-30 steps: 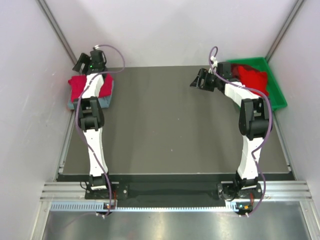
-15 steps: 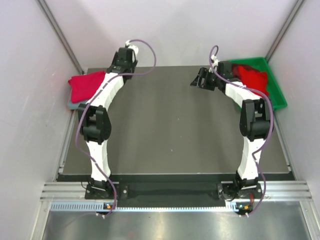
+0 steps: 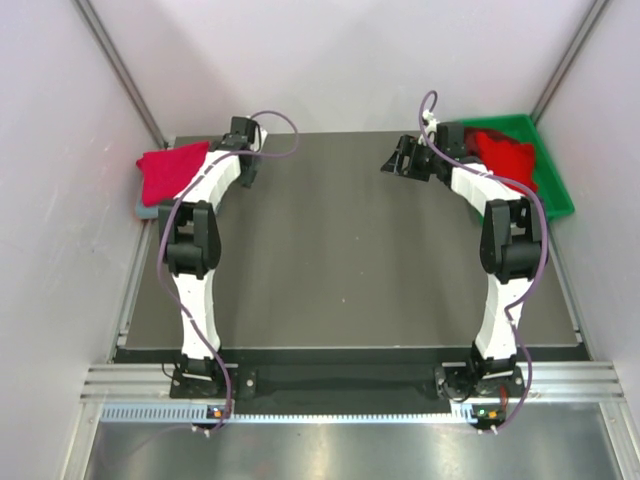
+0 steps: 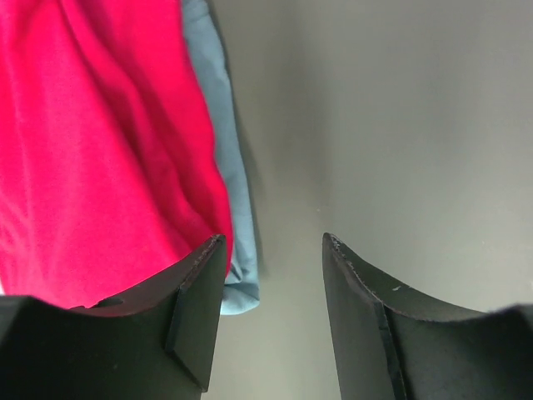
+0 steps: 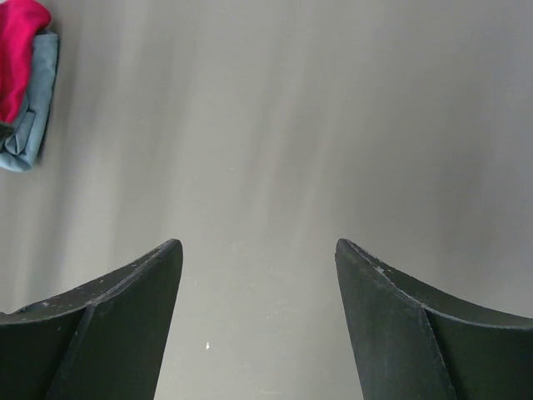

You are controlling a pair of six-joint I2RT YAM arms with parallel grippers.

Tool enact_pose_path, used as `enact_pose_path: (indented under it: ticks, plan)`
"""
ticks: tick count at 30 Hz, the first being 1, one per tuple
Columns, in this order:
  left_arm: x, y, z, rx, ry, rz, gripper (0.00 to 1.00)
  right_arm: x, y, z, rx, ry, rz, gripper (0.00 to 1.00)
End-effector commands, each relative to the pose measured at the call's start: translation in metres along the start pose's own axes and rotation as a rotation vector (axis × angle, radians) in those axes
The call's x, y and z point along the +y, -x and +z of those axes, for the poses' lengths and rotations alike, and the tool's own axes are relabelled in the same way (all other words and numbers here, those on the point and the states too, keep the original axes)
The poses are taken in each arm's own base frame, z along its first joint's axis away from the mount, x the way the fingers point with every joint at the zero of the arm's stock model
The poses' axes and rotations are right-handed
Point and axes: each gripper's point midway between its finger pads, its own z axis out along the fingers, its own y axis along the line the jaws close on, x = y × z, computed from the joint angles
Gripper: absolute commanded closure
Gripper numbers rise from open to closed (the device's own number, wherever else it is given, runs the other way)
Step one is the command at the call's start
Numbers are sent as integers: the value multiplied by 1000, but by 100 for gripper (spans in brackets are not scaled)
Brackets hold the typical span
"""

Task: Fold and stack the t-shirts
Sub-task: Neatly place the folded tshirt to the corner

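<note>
A folded bright red t-shirt [image 3: 170,170] lies on a grey-blue t-shirt [image 3: 145,209] as a stack at the table's far left. In the left wrist view the red t-shirt [image 4: 92,142] fills the left side with the grey-blue t-shirt's edge [image 4: 233,200] beside it. My left gripper [image 3: 243,150] [image 4: 273,242] is open and empty, just right of the stack. More red t-shirts [image 3: 503,153] lie crumpled in the green bin [image 3: 552,190] at the far right. My right gripper [image 3: 398,162] [image 5: 258,246] is open and empty over bare table, left of the bin. The stack shows far off in the right wrist view [image 5: 25,75].
The dark table [image 3: 340,250] lies between the two arms. Pale walls stand close on the left, right and back. The green bin sits against the right wall at the table's far right corner.
My left arm has swung off the stack to its right and lowered near the table's back edge, uncovering the red t-shirt. The right arm has not moved.
</note>
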Motion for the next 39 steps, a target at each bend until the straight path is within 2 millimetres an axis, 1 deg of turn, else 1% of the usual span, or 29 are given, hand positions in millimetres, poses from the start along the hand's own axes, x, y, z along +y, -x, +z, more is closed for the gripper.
enact_pose_path:
  ticks: [1, 3, 6, 7, 9, 10, 11, 13, 15, 18, 21, 24, 25, 27, 28, 29, 31, 32, 34, 35, 37, 38, 39]
  plan:
    - [2, 5, 3, 5, 0, 10, 45, 26, 22, -11, -64, 54, -63, 25]
    - [7, 5, 2, 10, 18, 8, 45, 26, 22, -10, -62, 56, -64, 25]
    - [19, 7, -6, 3, 71, 6, 45, 25, 23, -9, -65, 58, -61, 25]
    - [25, 11, -13, -8, 90, 0, 44, 24, 22, -9, -63, 56, -59, 25]
    - [31, 7, -20, -4, 122, 6, 43, 23, 24, -9, -66, 57, -58, 25]
    - [37, 10, -31, -22, 135, 2, 43, 23, 24, -8, -66, 57, -58, 25]
    - [37, 1, -31, -5, 140, 14, 43, 23, 23, -8, -65, 57, -55, 25]
    - [44, 0, -41, -13, 160, 18, 43, 22, 22, -5, -62, 59, -49, 25]
    - [47, -9, -43, 6, 178, 39, 42, 21, 21, -2, -59, 63, -40, 25]
    - [51, -13, -45, 14, 197, 46, 42, 23, 20, 3, -55, 67, -35, 25]
    - [51, -15, -41, 17, 199, 44, 43, 25, 23, 4, -59, 74, -34, 25]
    - [51, -15, -33, 23, 203, 51, 43, 26, 23, 4, -61, 76, -35, 25]
    - [49, -18, -26, 36, 203, 57, 44, 28, 24, 4, -62, 78, -38, 25]
    - [49, -15, -19, 39, 205, 61, 45, 26, 23, 3, -60, 74, -38, 25]
    - [49, -18, -11, 52, 204, 61, 45, 26, 22, 2, -59, 73, -39, 25]
    - [51, -14, -10, 44, 206, 56, 47, 26, 21, 2, -58, 73, -40, 25]
    - [50, -16, -2, 56, 205, 57, 51, 27, 22, 0, -59, 73, -47, 25]
    - [50, -15, -1, 55, 205, 58, 57, 26, 20, 0, -58, 69, -47, 25]
    - [51, -15, 3, 59, 203, 56, 59, 26, 20, -2, -58, 68, -51, 25]
    - [51, -15, 4, 59, 203, 56, 63, 26, 19, -2, -56, 67, -53, 25]
    - [52, -17, 7, 63, 203, 50, 64, 25, 19, -3, -57, 64, -53, 25]
    - [53, -17, 7, 62, 202, 50, 67, 24, 19, -3, -57, 63, -52, 25]
    - [53, -17, 6, 62, 201, 48, 76, 25, 18, -3, -55, 63, -52, 25]
